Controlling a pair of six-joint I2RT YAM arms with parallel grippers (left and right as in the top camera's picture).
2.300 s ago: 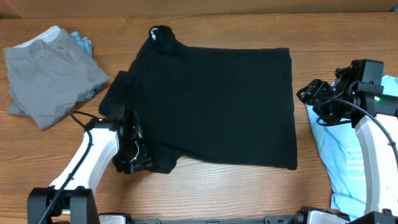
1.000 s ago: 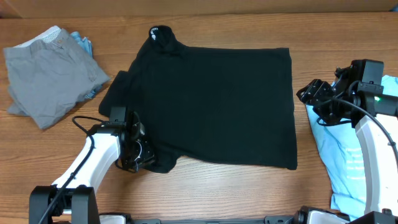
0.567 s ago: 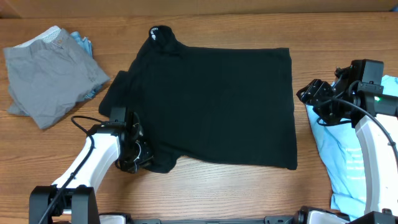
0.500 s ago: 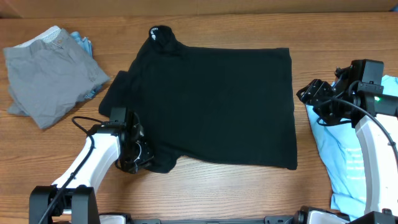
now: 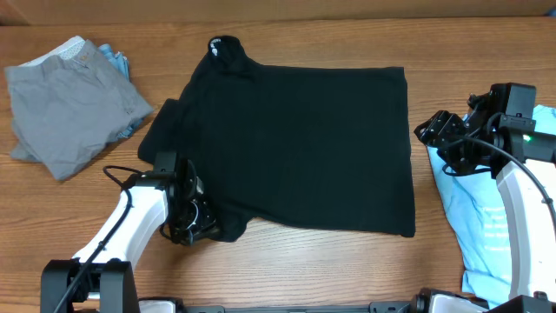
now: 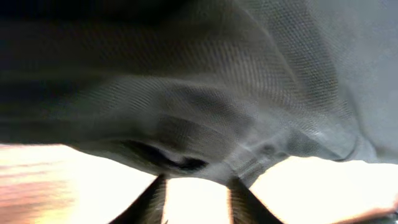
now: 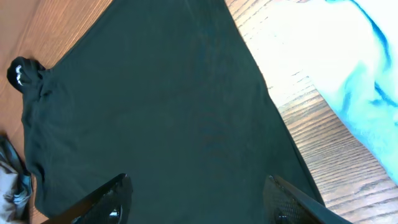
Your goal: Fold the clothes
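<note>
**A:** Where is the black T-shirt (image 5: 295,148)?

**B:** It is spread flat in the middle of the table (image 5: 347,269). Its neck, with the small white label (image 5: 215,48), is bunched at about 11 o'clock. One sleeve sticks out at 9 o'clock.

**A:** And the other clothes?

**B:** The grey garment (image 5: 74,104) lies crumpled at 10 o'clock, close beside the shirt, with a bit of blue cloth showing at its far edge. The light-blue tee (image 5: 486,217) lies at 4 o'clock, just beside the shirt's edge and partly under the right arm.

**A:** What about the left gripper (image 5: 201,228)?

**B:** It sits low at the shirt's 7 o'clock corner, right at the hem. In the wrist view the two fingertips (image 6: 155,196) stand apart with bright table between them, and the dark fabric bulges just beyond them (very close and blurred). The jaws are released, with nothing pinched that I can see.

**A:** And the right gripper (image 5: 430,130)?

**B:** It hangs at 3 o'clock, near the shirt's side edge. Its wrist view looks down across the black cloth. The fingers are spread wide and holding nothing, and the pale blue tee shows off at 2 o'clock in that view.
</note>
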